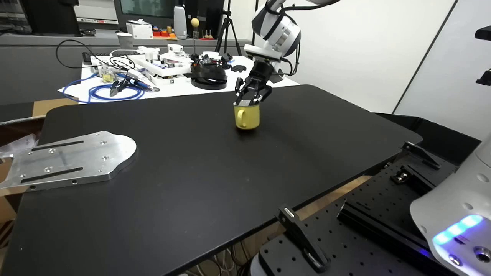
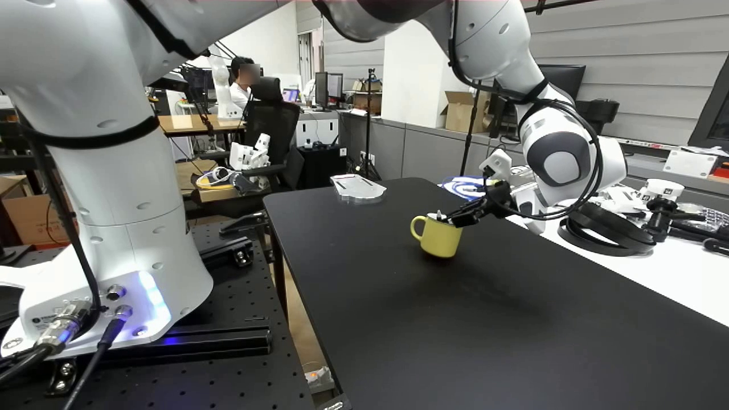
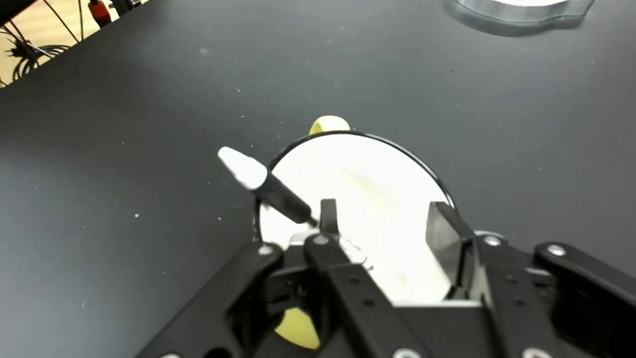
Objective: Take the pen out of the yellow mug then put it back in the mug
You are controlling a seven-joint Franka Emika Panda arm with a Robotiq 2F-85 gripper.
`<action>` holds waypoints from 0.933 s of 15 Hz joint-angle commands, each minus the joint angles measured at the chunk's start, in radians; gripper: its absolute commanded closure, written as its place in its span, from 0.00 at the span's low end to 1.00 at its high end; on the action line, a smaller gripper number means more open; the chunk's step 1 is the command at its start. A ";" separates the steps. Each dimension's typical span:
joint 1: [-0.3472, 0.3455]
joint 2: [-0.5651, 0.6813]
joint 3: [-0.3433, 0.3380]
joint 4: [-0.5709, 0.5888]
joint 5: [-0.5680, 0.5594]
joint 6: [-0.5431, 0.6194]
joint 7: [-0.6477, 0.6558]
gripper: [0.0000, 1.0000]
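Hanging low w/ a black gripper at the mouth of a yellow mug, set on a black tabletop just off center toward 12 o'clock in an exterior view. Parted fairly wide at the jaws in wrist view, w/ a clear gap b/w fingers at 9 & 3 o'clock, & gripping nothing visible. Showing the pen inside the mug, aslant, w/ white end out past the rim at approx. 10 o'clock & dark section running in toward 4 o'clock, then lost behind the 9 o'clock finger; impossible to say if touching it. Turned, same view, w/ handle b/w 11 & 12 o'clock on the dark rim. Sharing the tabletop, at 9 o'clock in an exterior view, w/ a slotted silver plate, well apart from the mug. Backed by a white table w/ blue cable at approx. 10 o'clock & jumbled white gear at 11. Seen in an exterior view w/ a white arm at approx. 1 o'clock, a blue light on the base at 8, & a person in bkgd b/w 10 & 11, w/ face blurred.
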 commanded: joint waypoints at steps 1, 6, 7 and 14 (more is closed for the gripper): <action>0.006 -0.004 0.001 0.029 -0.012 -0.002 0.019 0.18; 0.012 -0.032 0.004 0.023 -0.014 -0.001 0.015 0.00; 0.013 -0.039 0.005 0.024 -0.013 -0.003 0.017 0.02; 0.013 -0.112 0.015 0.026 -0.010 -0.032 0.013 0.00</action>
